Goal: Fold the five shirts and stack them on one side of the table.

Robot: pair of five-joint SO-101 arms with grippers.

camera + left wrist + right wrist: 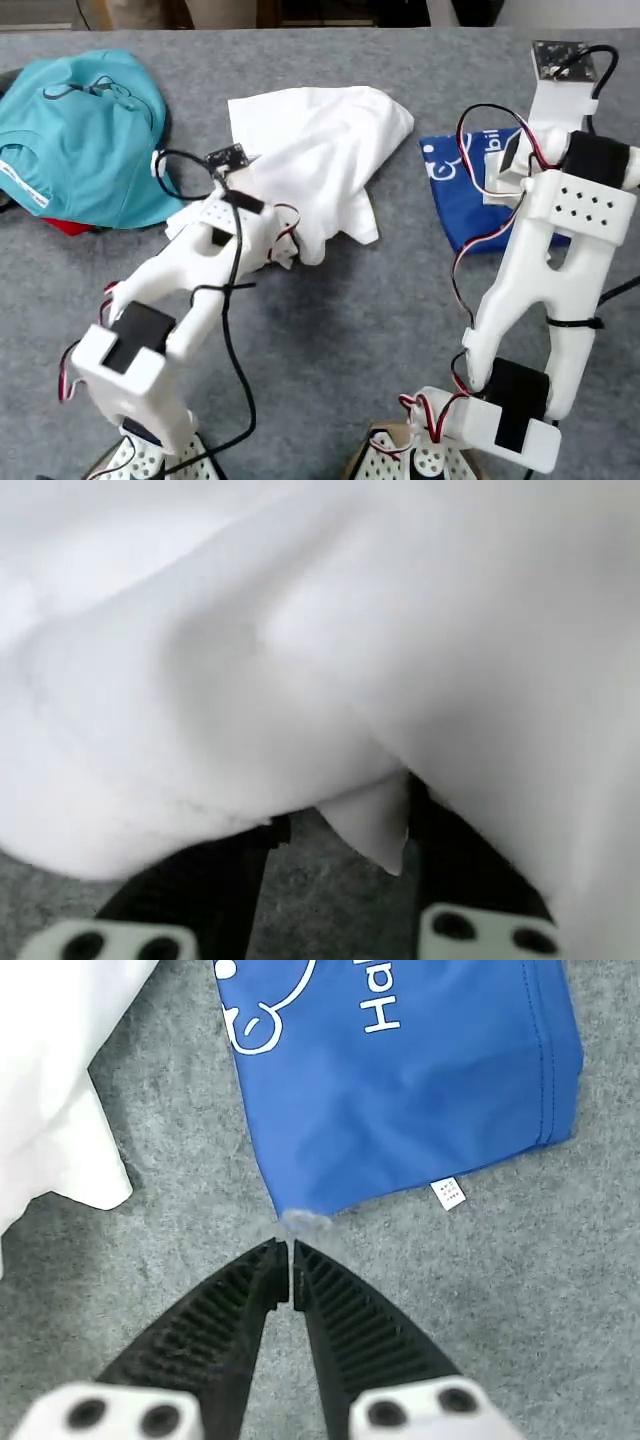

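A crumpled white shirt [320, 150] lies in the middle of the grey table [350, 340]. My left gripper [283, 250] is at its near edge. In the left wrist view the white shirt [300, 650] drapes over my open left gripper [345, 830], and a corner of cloth hangs between the black fingers [210, 875]. A folded blue shirt [455, 195] with white print lies to the right, under my right arm [575, 200]. My right gripper [290, 1252] is shut and empty, its tips just short of the near corner of the blue shirt [400, 1090].
A teal shirt [80, 130] lies bunched at the far left on top of a red one [65, 227]. A flap of the white shirt [50, 1110] lies beside the blue one. Bare table stretches between the two arm bases.
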